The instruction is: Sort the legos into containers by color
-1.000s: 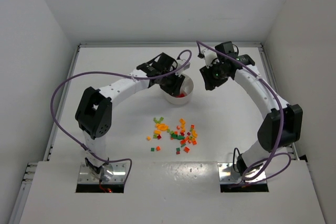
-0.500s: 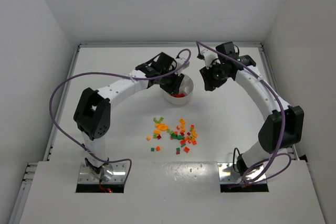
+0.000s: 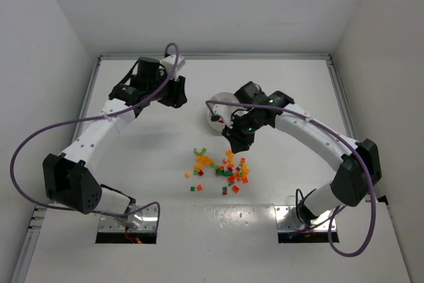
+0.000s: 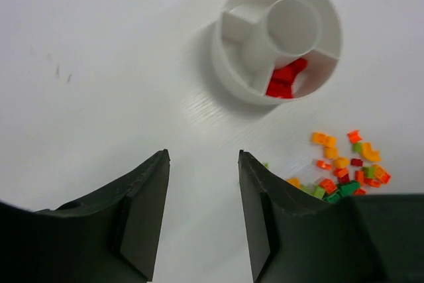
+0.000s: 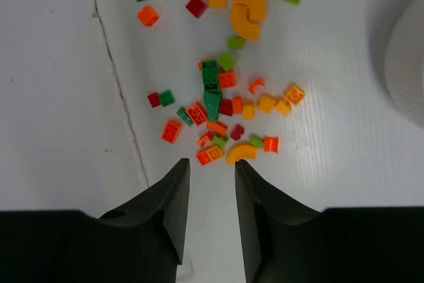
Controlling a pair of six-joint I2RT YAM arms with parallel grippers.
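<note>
The dish (image 4: 228, 64) was low, round and white, with a round hub (image 4: 291, 24) and wedge compartments; it sat upright at mid-scene. Its near wedge held a small heap of red bricks (image 4: 285, 79). The legos (image 3: 222, 167), red, orange, yellow and green, lay in a loose cluster nearer than the dish and apart from it, with a few strays (image 3: 193, 188) at its near left.

Red legos (image 4: 285, 81) in one dish (image 4: 227, 67) compartment; left gripper (image 4: 202, 164) parted, empty.

The right arm (image 3: 311, 130) hides much of the dish (image 3: 218, 105) from above; the right wrist view crops it.
</note>
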